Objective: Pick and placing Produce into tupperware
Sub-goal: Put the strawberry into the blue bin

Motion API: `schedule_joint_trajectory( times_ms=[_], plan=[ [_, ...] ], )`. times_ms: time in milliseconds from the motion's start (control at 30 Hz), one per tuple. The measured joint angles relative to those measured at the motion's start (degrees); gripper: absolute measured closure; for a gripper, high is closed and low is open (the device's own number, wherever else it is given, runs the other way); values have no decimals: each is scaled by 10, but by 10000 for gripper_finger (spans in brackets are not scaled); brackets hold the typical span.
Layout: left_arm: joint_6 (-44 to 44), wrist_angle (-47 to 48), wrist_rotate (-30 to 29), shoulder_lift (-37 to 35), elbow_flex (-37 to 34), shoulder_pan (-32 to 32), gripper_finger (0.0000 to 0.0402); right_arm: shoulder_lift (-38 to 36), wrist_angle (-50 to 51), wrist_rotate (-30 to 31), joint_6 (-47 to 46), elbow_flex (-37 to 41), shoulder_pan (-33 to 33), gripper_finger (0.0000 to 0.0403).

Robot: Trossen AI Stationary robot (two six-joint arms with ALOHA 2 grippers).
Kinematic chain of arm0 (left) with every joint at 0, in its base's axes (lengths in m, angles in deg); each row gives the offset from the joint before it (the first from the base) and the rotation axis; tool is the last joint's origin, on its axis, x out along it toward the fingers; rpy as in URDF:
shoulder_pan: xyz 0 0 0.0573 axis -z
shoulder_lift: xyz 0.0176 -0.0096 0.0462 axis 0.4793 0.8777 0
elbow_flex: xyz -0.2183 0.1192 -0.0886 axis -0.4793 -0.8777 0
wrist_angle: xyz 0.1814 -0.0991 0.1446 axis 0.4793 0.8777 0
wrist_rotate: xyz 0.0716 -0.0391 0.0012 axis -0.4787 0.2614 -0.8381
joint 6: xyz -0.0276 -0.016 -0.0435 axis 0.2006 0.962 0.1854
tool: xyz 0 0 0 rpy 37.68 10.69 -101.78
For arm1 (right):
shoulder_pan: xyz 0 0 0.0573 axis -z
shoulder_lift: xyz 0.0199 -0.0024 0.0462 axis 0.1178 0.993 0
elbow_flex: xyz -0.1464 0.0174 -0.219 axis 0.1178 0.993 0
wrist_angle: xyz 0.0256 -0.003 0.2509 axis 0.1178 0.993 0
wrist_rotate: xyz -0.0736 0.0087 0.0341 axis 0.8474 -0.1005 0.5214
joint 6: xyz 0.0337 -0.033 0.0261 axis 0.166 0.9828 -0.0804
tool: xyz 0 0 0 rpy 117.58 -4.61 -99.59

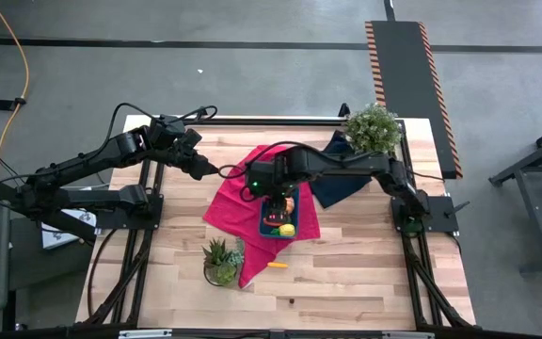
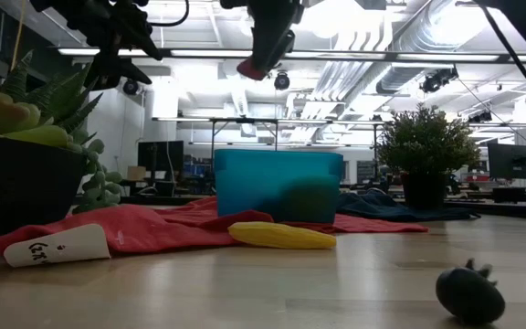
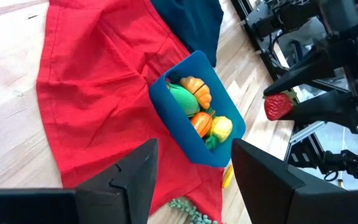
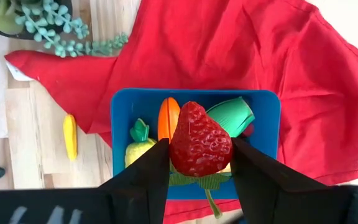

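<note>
- The right gripper hangs directly above the tupperware, its fingers pinching a red strawberry between them; the berry is in the air, clear of the tub.
- The left gripper hovers over the bare table left of the red cloth, its fingers spread with nothing between them.
- The tupperware, a teal-blue tub, sits on the red cloth and holds produce: an orange piece, a green piece, a yellow piece with a green top, and in the left wrist view also a ridged orange-yellow piece.
- A yellow piece lies on the bare surface just outside the cloth, near the tub.
- A succulent in a dark pot stands at the cloth's near corner; a leafy potted plant stands at the far right, beside a navy cloth.
- A small dark object lies on the surface, well apart from the tub.
</note>
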Motion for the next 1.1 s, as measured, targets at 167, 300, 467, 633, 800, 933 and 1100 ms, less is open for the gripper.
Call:
schedule_joint_trajectory(
  times_ms=[167,300,467,633,800,933,1100],
  plan=[
    [0,0,0,0,0,0,208,2,0,0,5,0,0,265],
    [-5,0,0,0,0,0,208,2,0,2,5,0,0,265],
    [-5,0,0,0,0,0,208,1,-18,10,9,22,1,265],
    [-6,1,0,0,0,0,208,-1,-20,10,11,78,1,265],
    [-7,1,0,0,0,0,208,-1,-64,-5,8,113,-2,265],
    [-7,1,0,0,0,0,208,-2,-70,-7,7,135,-3,265],
    [-7,1,0,0,0,0,208,-3,-88,-9,9,168,-3,265]
  ],
)
